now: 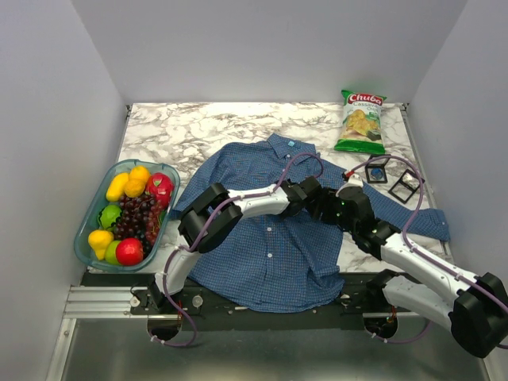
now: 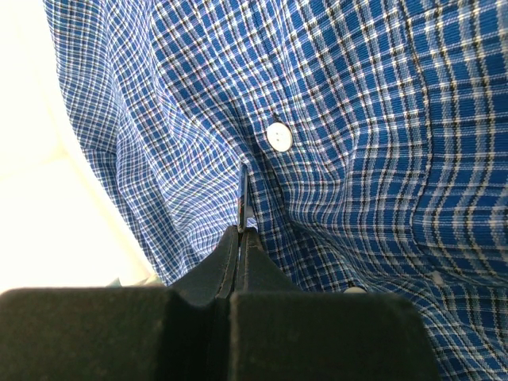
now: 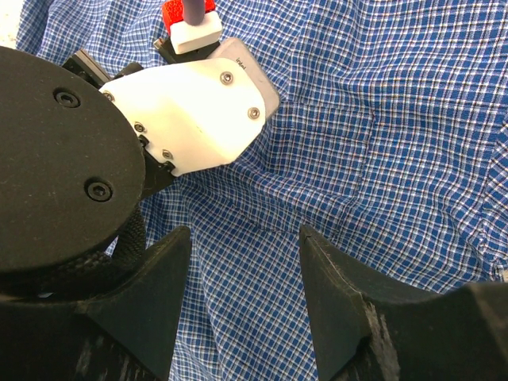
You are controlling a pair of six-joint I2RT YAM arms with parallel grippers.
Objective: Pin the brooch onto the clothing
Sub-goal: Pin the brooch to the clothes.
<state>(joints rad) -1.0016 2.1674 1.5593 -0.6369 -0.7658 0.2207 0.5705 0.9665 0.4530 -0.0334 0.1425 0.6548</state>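
Shirt (image 1: pixel 266 270) lies flat, dead centre. Left gripper (image 2: pixel 240 232) is pressed together, pinching a fold at 7 o'clock of a button (image 2: pixel 279 136). Right gripper (image 3: pixel 242 238) hangs spread and empty over the chest. Can't spot the brooch. I'd hold that fold taut and raised for the pin.

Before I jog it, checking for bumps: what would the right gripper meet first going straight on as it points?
Probably the shirt ahead of the open right gripper; depth is unclear.
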